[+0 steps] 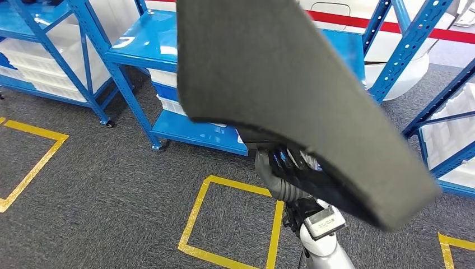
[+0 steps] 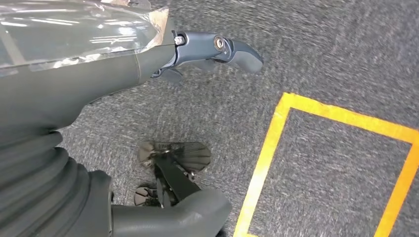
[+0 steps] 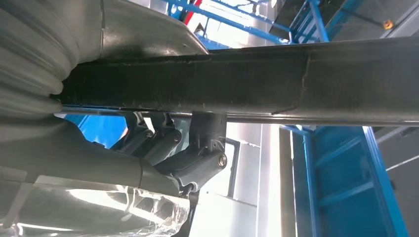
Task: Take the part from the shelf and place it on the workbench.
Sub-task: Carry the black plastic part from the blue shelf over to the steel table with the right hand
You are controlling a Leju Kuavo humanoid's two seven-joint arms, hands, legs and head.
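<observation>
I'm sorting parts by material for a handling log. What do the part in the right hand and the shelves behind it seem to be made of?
The part looks like dark grey hard moulded plastic: a matte, finely grainy face, a thick edge and a gentle curve. It could be a moulded composite. The right hand holds it from beneath. The shelves look like blue painted steel: glossy decks and perforated uprights.

You are looking down at a dark grey speckled carpet floor [image 1: 112,185] carrying yellow tape squares [image 1: 235,224]. A blue metal shelf rack [image 1: 140,50] is standing on it ahead of you, its lower board [image 1: 190,131] holding white plastic crates [image 1: 171,103]. A second blue rack [image 1: 33,33] is standing to the left, also holding white crates.
</observation>
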